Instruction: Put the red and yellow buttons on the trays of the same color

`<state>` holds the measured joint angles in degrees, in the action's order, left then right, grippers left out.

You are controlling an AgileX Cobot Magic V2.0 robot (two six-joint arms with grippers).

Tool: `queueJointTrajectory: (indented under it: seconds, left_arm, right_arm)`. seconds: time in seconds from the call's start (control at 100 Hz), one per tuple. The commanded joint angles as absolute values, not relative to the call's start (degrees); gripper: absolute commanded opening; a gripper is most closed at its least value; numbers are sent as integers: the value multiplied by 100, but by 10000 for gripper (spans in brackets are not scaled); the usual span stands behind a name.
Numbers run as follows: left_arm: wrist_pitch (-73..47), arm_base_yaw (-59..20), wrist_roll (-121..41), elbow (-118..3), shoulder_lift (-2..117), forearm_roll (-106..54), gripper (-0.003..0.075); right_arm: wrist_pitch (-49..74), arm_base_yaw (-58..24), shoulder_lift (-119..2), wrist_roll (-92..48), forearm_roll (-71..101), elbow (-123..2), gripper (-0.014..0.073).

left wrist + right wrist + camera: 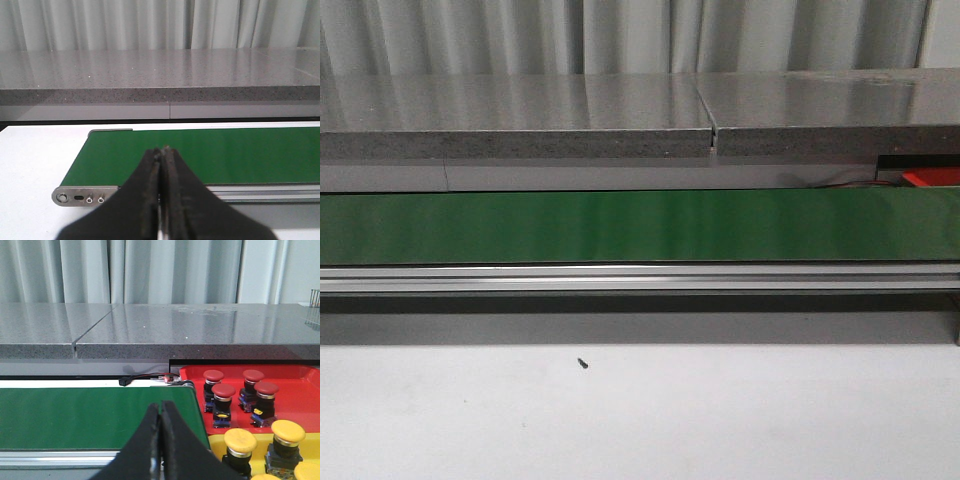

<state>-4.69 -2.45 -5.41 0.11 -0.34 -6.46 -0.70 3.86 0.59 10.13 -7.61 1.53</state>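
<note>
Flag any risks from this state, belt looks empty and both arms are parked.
1. No button shows on the green belt, so a pick now would likely close on nothing.
2. Both the left end effector and right end effector are shut; they must open before any grasp.
3. Red buttons crowd the red tray; another drop could knock one over.

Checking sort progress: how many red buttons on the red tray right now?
4, all standing on the red tray past the belt's end: back left, front left, back right, front right. The tray runs off frame, so more may be hidden.
</note>
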Motion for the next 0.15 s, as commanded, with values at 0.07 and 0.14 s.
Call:
queueJointTrajectory:
  seconds: [0.07, 0.14]
  left_arm:
    - [0, -239, -480, 61, -230, -699, -19]
    - [0, -239, -480, 61, -230, -699, -19]
  right_arm:
    - [-554, 368, 160, 999, -836, 155, -115]
    - [-554, 368, 160, 999, -836, 155, -115]
